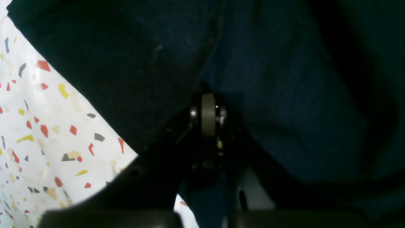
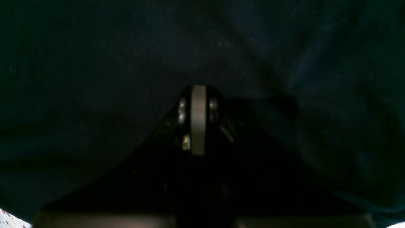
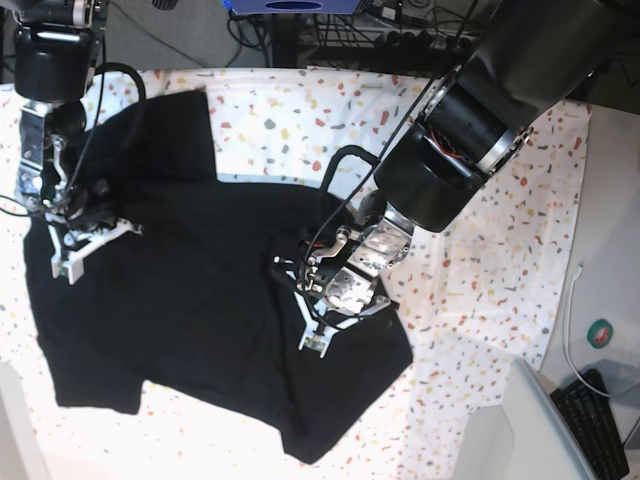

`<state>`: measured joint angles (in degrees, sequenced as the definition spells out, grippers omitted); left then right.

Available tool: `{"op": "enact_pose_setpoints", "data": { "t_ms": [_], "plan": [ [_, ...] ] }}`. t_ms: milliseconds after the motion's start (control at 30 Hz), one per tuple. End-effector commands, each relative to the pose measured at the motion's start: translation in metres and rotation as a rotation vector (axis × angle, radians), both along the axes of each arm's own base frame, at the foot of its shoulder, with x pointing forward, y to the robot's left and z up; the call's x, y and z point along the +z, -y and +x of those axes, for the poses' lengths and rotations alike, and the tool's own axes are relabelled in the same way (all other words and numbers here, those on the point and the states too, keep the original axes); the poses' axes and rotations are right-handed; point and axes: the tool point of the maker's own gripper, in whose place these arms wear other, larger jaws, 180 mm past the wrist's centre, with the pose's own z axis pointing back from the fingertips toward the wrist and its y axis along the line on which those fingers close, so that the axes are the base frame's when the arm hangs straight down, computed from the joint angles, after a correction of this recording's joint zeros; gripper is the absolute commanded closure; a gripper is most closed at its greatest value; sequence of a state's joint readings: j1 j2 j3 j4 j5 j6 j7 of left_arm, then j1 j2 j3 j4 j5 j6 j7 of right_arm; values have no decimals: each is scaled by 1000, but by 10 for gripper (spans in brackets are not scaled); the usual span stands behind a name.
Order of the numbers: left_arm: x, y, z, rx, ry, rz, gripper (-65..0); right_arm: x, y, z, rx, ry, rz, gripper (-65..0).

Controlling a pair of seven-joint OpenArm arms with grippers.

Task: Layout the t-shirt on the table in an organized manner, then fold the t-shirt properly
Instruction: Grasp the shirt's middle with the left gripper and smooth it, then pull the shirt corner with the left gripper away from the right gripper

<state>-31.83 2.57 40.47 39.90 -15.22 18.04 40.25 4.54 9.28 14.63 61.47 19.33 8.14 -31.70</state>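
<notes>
the black t-shirt (image 3: 200, 300) is sprawled rumpled and unfolded over the 9 o'clock half of the speckled white table (image 3: 480, 250), one sleeve poking toward 11 o'clock and its hem corner drooping toward 6 o'clock.

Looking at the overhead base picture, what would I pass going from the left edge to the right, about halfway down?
Right gripper shut on the t-shirt → open stretch of the black t-shirt → left gripper shut on the t-shirt → bare speckled table → white cable.
</notes>
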Motion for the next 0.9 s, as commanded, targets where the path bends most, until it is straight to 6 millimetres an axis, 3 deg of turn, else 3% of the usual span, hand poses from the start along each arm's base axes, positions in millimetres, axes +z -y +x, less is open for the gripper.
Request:
{"op": "enact_pose_setpoints", "data": {
  "t_ms": [0, 133, 200, 267, 533, 700, 867],
  "plan": [
    [13, 4, 13, 4, 44, -15, 0, 3, 6, 2, 1, -4, -13, 0],
    [6, -13, 5, 147, 19, -110, 0, 3, 6, 2, 1, -4, -13, 0],
    [3, -35, -3, 231, 26, -155, 0, 2, 6, 1, 1, -5, -13, 0],
    [7, -45, -10, 282, 55, -205, 0, 2, 6, 1, 1, -7, -12, 0],
    [11, -88, -67, 487, 117, -329, 0, -6, 6, -5, -3, -35, -5, 0],
    [30, -121, -84, 599, 192, -363, 0, -6, 6, -5, -3, -33, -6, 0],
    [56, -131, -98, 613, 269, -378, 0, -5, 5, -4, 1, -31, -7, 0]
  ]
}}
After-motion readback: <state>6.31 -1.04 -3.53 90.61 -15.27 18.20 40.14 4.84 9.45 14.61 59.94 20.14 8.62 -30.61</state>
